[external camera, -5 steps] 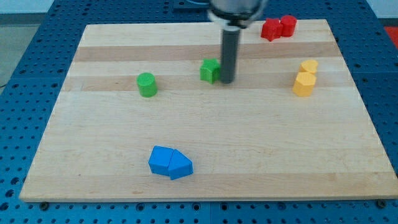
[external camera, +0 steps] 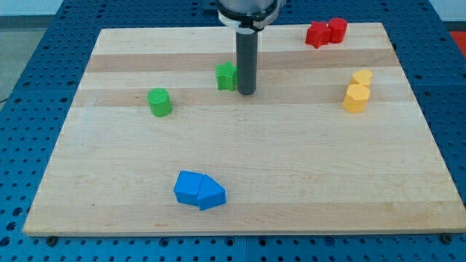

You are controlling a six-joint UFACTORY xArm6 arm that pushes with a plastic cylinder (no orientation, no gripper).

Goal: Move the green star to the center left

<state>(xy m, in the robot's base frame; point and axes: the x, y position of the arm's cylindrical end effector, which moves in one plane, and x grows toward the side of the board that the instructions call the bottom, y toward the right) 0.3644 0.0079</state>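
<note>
The green star (external camera: pixel 227 76) lies on the wooden board (external camera: pixel 240 189) in its upper middle. My tip (external camera: pixel 247 92) stands right against the star's right side. A green cylinder (external camera: pixel 159 102) sits further to the view's left, a little lower than the star.
Two red blocks (external camera: pixel 325 33) sit together at the top right. Two yellow blocks (external camera: pixel 357 92) sit at the right edge. Two blue blocks (external camera: pixel 199 190) lie together at the bottom, left of centre.
My tip has moved left and slightly up, and the green star has slid left and up with it. The green cylinder also sits a little further left than before.
</note>
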